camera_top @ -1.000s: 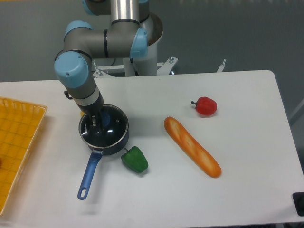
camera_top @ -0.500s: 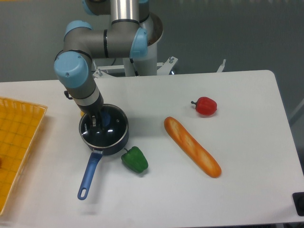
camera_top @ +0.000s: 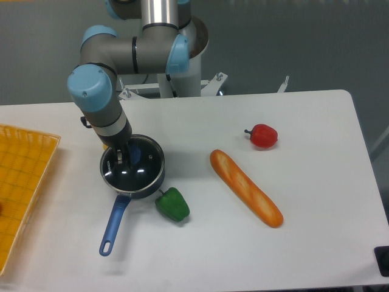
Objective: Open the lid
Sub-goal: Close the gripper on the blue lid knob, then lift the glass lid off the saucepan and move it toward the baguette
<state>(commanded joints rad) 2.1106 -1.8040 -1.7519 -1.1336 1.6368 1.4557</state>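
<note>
gripper (camera_top: 126, 156) down on the lid (camera_top: 135, 167) over the saucepan (camera_top: 130, 182)

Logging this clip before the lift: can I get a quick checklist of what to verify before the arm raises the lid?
1. Hand over the blue knob: ok.
2. Fingers shut on the knob: cannot tell, the wrist hides them.
3. Lid seated on the saucepan: ok, appears seated.
4. Green pepper clear of the lid: ok, it lies beside the pan.
5. Free table to put the lid down: ok, on the right, beyond the bread.
6. Blue pan handle unobstructed: ok.
</note>
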